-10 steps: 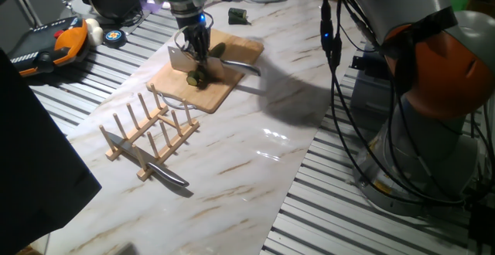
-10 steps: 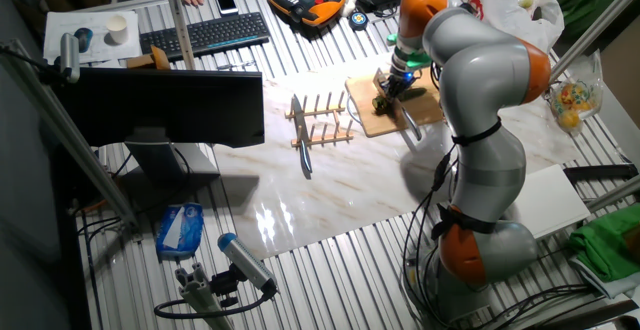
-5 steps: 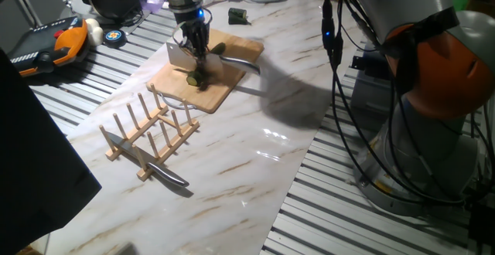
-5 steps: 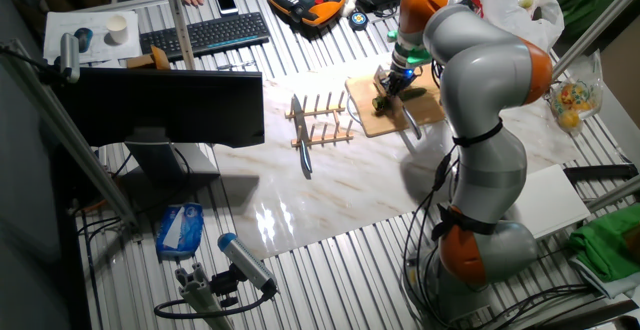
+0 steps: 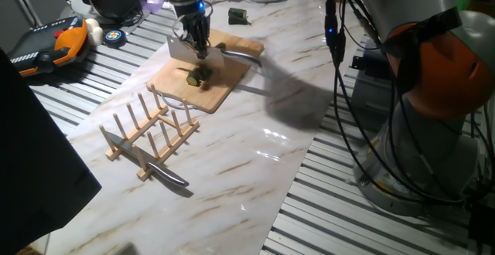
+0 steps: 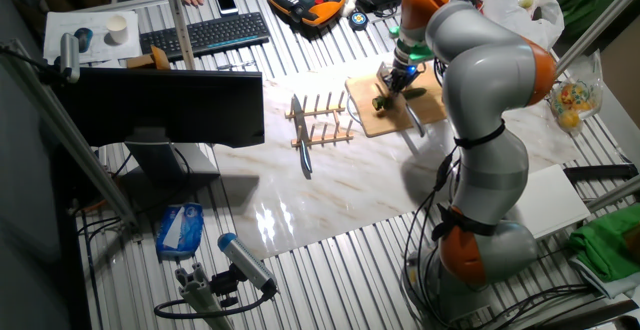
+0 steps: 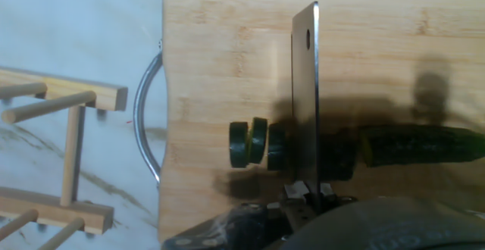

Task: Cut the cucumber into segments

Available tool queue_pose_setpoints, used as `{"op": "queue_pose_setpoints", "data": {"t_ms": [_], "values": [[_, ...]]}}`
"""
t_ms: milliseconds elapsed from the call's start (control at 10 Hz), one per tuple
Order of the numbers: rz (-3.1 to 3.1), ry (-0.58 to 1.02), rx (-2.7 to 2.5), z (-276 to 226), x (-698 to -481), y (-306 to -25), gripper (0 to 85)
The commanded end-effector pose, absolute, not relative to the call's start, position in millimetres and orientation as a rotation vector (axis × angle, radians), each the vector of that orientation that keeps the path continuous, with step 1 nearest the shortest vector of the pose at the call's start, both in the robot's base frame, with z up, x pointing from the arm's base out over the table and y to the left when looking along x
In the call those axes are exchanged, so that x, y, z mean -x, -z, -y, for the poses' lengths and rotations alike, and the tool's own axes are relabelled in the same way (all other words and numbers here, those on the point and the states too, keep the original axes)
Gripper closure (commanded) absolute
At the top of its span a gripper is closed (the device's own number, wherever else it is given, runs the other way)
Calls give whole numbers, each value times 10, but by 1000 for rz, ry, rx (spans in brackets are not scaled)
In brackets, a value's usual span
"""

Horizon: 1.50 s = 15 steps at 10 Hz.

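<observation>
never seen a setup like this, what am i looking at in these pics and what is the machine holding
This is a grey and orange robot arm standing at a marble-patterned table. Two pictures come from fixed cameras on different sides of the table; the third comes from a camera on the arm's hand, looking down along its fingers. The two-finger gripper is closed on a flat steel cleaver, held above a wooden cutting board. On the board lies a slim dark green cucumber, with a few short cut segments beside the blade. Off the board stand a wooden peg rack and a second knife.
</observation>
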<state>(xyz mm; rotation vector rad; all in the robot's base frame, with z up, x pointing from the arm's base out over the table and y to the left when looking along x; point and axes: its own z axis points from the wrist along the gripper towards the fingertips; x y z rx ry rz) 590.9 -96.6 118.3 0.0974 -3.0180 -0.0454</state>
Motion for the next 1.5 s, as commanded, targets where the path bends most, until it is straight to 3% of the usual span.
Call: {"op": "queue_pose_setpoints", "data": {"t_ms": [0, 1400], "values": [[3018, 52, -103, 1021, -5912, -1219, 843], [3014, 12, -121, 1053, -5964, -1134, 843]]}}
